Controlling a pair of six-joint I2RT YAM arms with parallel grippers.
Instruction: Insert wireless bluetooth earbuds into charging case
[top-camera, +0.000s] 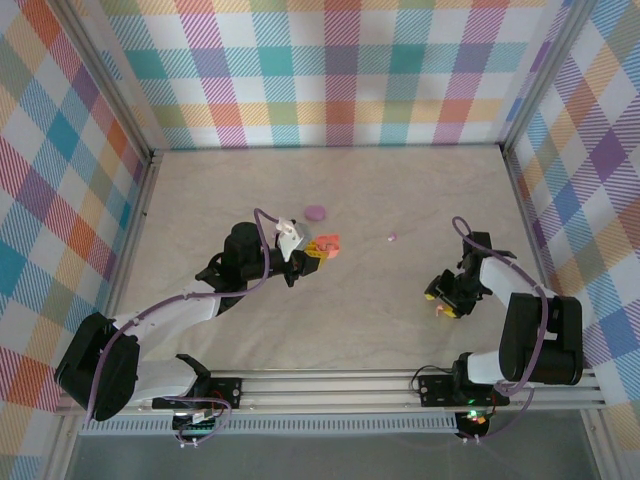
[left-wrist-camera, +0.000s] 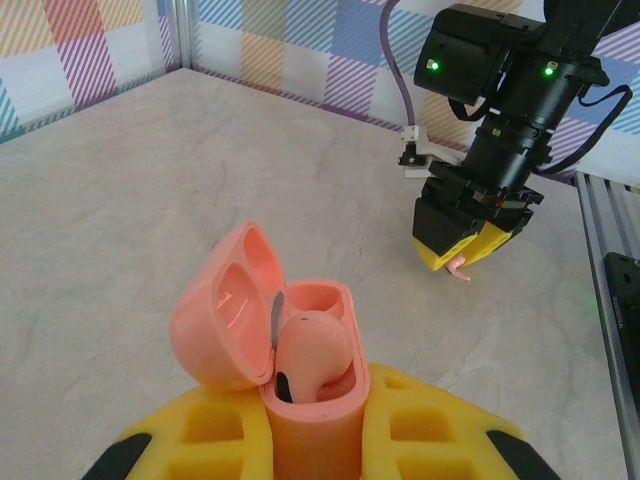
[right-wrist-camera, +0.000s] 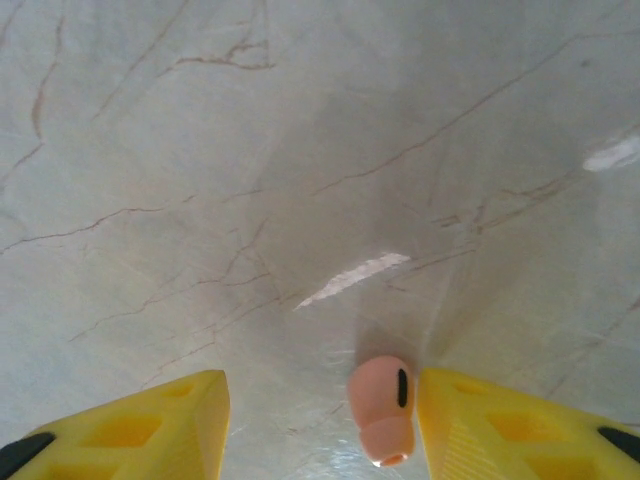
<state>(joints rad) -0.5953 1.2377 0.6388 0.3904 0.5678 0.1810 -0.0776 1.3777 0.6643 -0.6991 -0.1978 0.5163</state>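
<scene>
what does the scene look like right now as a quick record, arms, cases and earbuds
left gripper: shut on the orange-pink case
orange-pink case: lid open, seated earbud in one slot, the other slot empty
right gripper: jaws apart, wider than the second orange-pink earbud, which sits against one finger
purple case: on the table, just beyond the left gripper
purple earbud: loose on the table between the two grippers
not clear: whether the second orange-pink earbud rests on the table
</scene>
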